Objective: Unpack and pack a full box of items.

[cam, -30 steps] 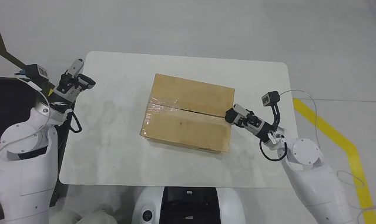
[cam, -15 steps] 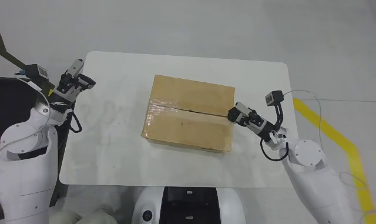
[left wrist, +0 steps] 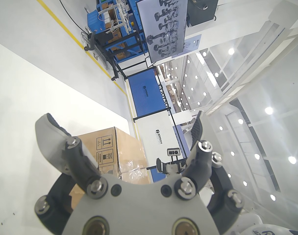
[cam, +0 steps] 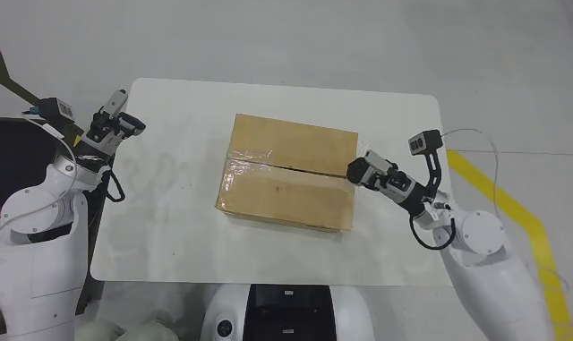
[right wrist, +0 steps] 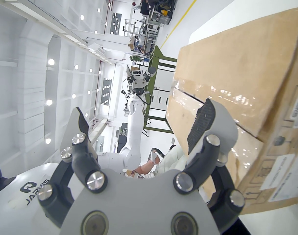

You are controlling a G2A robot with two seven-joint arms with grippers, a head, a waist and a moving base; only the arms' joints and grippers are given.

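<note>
A brown cardboard box (cam: 286,173) sits shut in the middle of the white table (cam: 170,234), with clear tape along its top seam. My right gripper (cam: 356,168) is at the box's right end, open, level with the top edge at the seam. In the right wrist view the right gripper (right wrist: 141,118) holds nothing, and one of its fingers (right wrist: 207,116) lies over the box (right wrist: 237,79) top beside the taped seam. My left gripper (cam: 119,108) hangs open and empty over the table's far left corner, well away from the box. From the left wrist, the left gripper (left wrist: 122,128) frames the box (left wrist: 119,147) beyond it.
The table's surface around the box is bare white. A yellow floor line (cam: 506,202) runs past the table's right side. Shelving and desks stand in the room far behind.
My right arm's wrist has swung outward to the right and lifted a little, while its gripper stays at the box's right end. The left arm has not moved.
</note>
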